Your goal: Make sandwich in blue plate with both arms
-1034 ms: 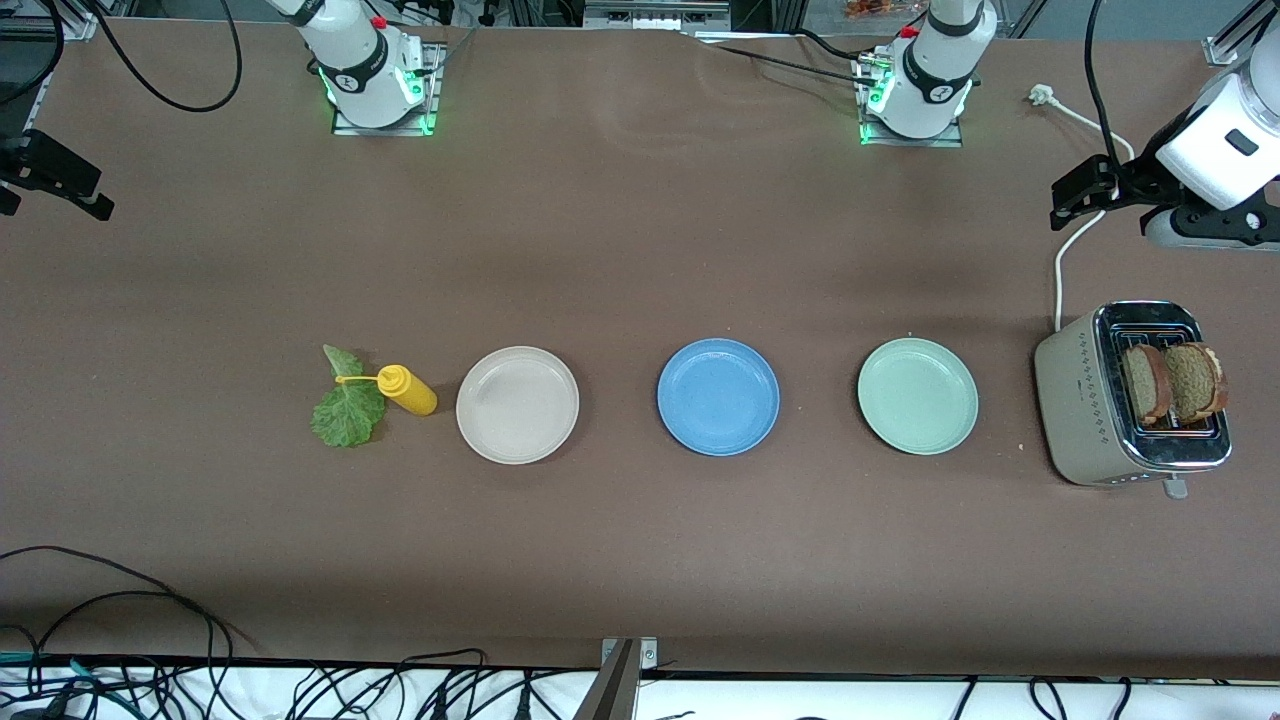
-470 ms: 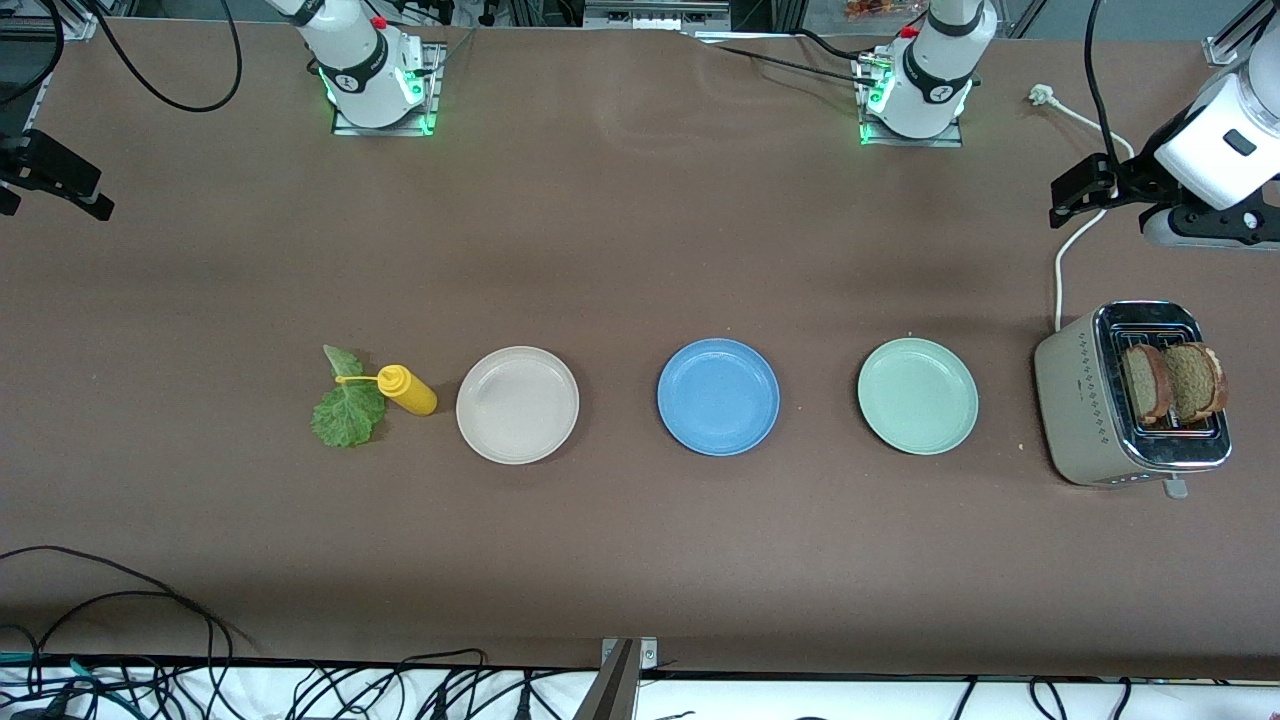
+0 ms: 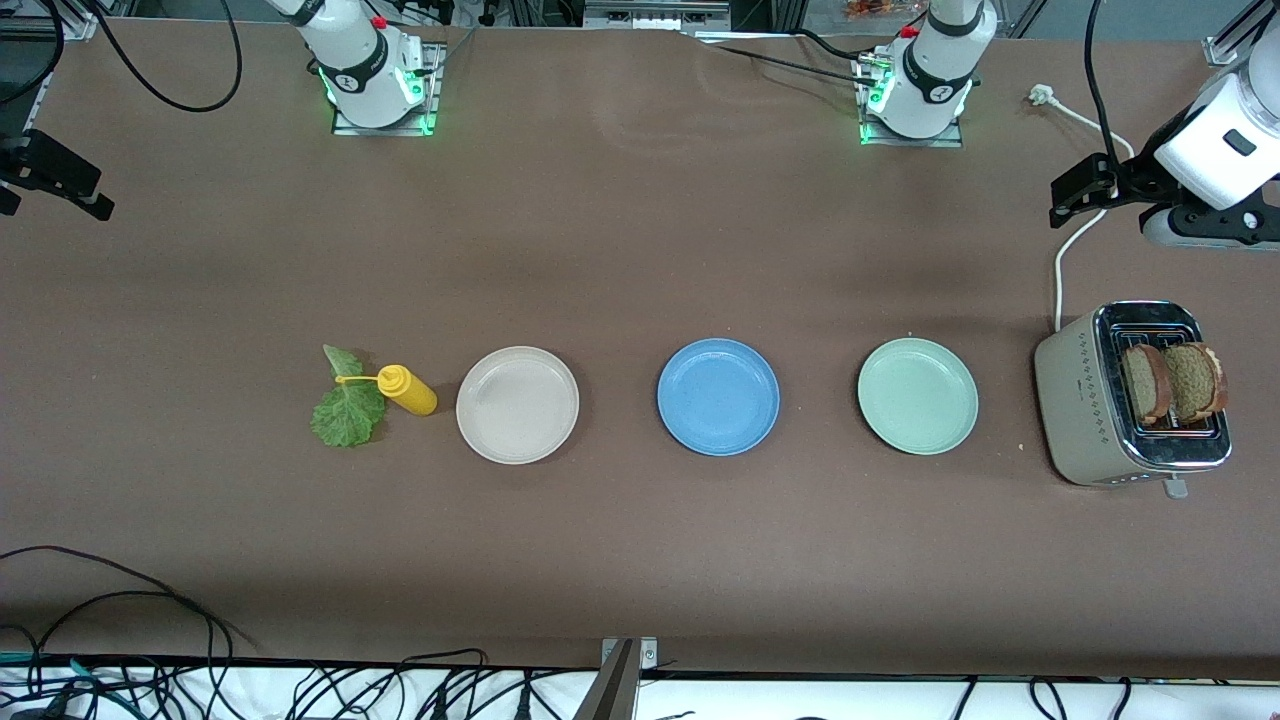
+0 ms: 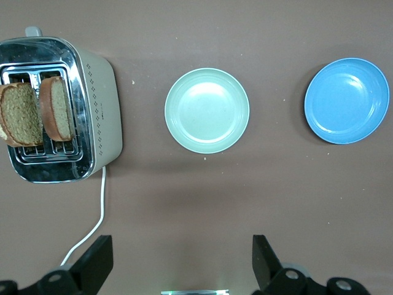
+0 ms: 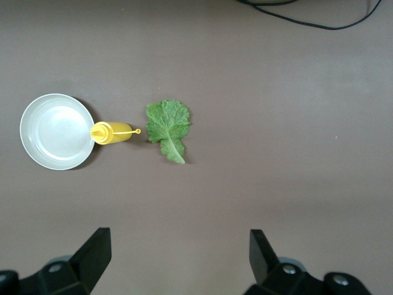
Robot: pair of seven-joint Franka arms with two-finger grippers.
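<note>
The blue plate (image 3: 718, 396) (image 4: 347, 100) lies bare in the middle of the row of plates. Two brown bread slices (image 3: 1145, 383) (image 3: 1195, 380) (image 4: 56, 107) stand upright in the toaster (image 3: 1085, 405) (image 4: 98, 104) at the left arm's end. A green lettuce leaf (image 3: 347, 412) (image 5: 169, 126) lies flat on the table at the right arm's end. My left gripper (image 3: 1080, 192) (image 4: 182, 259) hangs open and holds nothing, over the white cord near the toaster. My right gripper (image 3: 55, 185) (image 5: 180, 255) hangs open and holds nothing, over the table's edge at the right arm's end.
A yellow squeeze bottle (image 3: 408, 389) (image 5: 110, 133) lies between the lettuce and the off-white plate (image 3: 517, 404) (image 5: 55, 131). A mint-green plate (image 3: 917, 395) (image 4: 207, 110) sits between the blue plate and the toaster. The toaster's white cord (image 3: 1062, 250) (image 4: 92, 227) runs toward the left arm's base.
</note>
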